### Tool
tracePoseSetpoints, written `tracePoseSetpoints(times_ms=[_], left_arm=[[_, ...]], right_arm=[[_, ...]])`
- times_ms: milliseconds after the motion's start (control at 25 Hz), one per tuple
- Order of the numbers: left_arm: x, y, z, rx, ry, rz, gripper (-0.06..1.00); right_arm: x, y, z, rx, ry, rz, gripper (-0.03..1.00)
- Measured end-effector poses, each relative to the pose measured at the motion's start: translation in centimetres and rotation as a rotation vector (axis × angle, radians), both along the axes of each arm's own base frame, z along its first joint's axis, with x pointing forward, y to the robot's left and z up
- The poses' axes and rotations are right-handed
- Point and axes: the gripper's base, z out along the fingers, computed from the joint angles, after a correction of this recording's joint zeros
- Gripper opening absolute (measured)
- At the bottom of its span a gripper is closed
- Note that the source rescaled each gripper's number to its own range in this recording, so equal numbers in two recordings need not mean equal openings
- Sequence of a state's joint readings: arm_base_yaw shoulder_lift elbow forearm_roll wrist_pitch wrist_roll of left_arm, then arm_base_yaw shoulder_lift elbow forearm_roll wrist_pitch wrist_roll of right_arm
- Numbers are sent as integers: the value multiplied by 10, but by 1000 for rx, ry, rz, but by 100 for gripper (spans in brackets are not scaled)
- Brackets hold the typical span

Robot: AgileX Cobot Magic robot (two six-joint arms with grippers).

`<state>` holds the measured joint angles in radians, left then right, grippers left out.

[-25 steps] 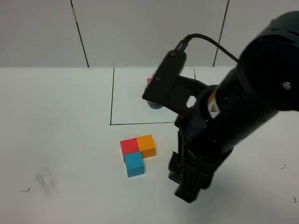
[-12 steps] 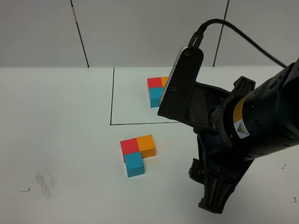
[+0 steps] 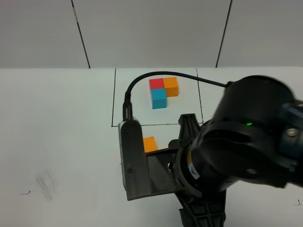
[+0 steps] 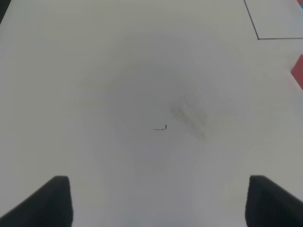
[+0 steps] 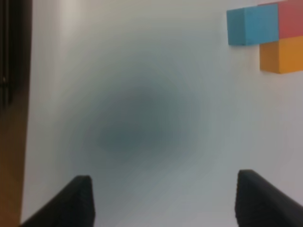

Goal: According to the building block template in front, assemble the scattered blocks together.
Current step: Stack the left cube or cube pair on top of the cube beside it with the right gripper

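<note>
- While the right arm (image 3: 246, 142) is covering most of them in the high view, the scattered blocks (image 5: 270, 34) are sitting on the white table (image 3: 57, 118) near the front of the black outline (image 3: 113, 94). Only the orange cube (image 3: 150, 144) is peeking out beside the grey camera bracket (image 3: 132, 165).
- In the right wrist view they are forming a tight L with faces touching. The red cube (image 5: 290, 20) is taking the corner, with the blue cube (image 5: 252, 24) and the orange one each flush against it. All three are showing plain, matte, sharp-edged faces.
- The building block template (image 3: 161, 92) is lying well behind them, inside the outline, as the same L in red, orange and light blue, looking smaller.
- The right gripper (image 5: 163, 198) is hanging over bare table, its dark blunt fingers (image 5: 78, 201) partly open and holding nothing.
- The left gripper (image 4: 156, 201) is gaping empty over a faint grey smudge (image 4: 189, 113) and a tiny pen mark (image 4: 161, 127).
- A glossy black cable (image 3: 137, 82) is arching across the outline from the bracket.
</note>
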<state>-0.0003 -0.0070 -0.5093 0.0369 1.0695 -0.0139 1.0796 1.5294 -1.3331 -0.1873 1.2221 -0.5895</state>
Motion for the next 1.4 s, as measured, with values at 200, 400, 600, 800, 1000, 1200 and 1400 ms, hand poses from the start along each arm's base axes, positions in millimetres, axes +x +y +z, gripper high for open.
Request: tracePoseSetpoints(times_ms=[200, 400, 600, 800, 1000, 1200, 1400], left_arm=[[0, 0, 0, 0, 0, 0, 85], [0, 0, 0, 0, 0, 0, 85], [0, 0, 0, 0, 0, 0, 85], [0, 0, 0, 0, 0, 0, 85], [0, 0, 0, 0, 0, 0, 85], [0, 0, 0, 0, 0, 0, 85], [0, 0, 0, 0, 0, 0, 85]], right_arm=[[14, 13, -32, -115, 20, 43, 34], [25, 21, -49, -94, 64, 51, 34], [38, 22, -54, -47, 73, 93, 22], [53, 19, -53, 0, 26, 146, 4], [67, 14, -56, 64, 51, 89, 2], [65, 14, -72, 81, 246, 5, 2], [62, 20, -84, 61, 377, -23, 1]])
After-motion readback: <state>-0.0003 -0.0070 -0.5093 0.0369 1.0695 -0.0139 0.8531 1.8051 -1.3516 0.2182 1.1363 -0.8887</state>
